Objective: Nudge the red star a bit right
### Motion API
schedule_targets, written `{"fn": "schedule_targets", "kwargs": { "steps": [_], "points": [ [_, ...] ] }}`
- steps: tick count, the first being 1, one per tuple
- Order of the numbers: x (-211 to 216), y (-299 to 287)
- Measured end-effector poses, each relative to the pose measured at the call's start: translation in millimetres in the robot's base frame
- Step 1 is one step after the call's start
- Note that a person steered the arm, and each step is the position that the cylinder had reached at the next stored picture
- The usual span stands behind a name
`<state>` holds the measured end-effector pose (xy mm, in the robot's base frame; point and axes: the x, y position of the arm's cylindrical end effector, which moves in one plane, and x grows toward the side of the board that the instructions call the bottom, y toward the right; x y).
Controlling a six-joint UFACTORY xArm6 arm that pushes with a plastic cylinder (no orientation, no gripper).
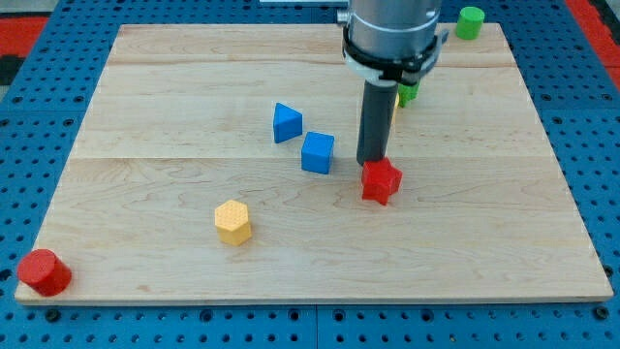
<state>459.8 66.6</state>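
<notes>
The red star point(382, 181) lies on the wooden board point(320, 252), right of the middle. My tip point(371, 162) stands right at the star's upper left edge, touching or nearly touching it. The dark rod rises from there to the arm's grey collar point(391, 29) at the view's top. A blue cube point(317, 153) lies just left of my tip.
A blue triangular block point(286, 122) lies up-left of the cube. A yellow hexagon point(233, 222) lies lower left. A red cylinder point(44, 272) sits at the bottom left corner. A green cylinder point(470, 21) is at the top right; another green block point(408, 92) shows partly behind the rod.
</notes>
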Motion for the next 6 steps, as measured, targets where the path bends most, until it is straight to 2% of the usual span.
{"fn": "schedule_targets", "kwargs": {
  "steps": [2,4,6],
  "points": [
    [61,8],
    [77,-26],
    [132,32]
  ]
}}
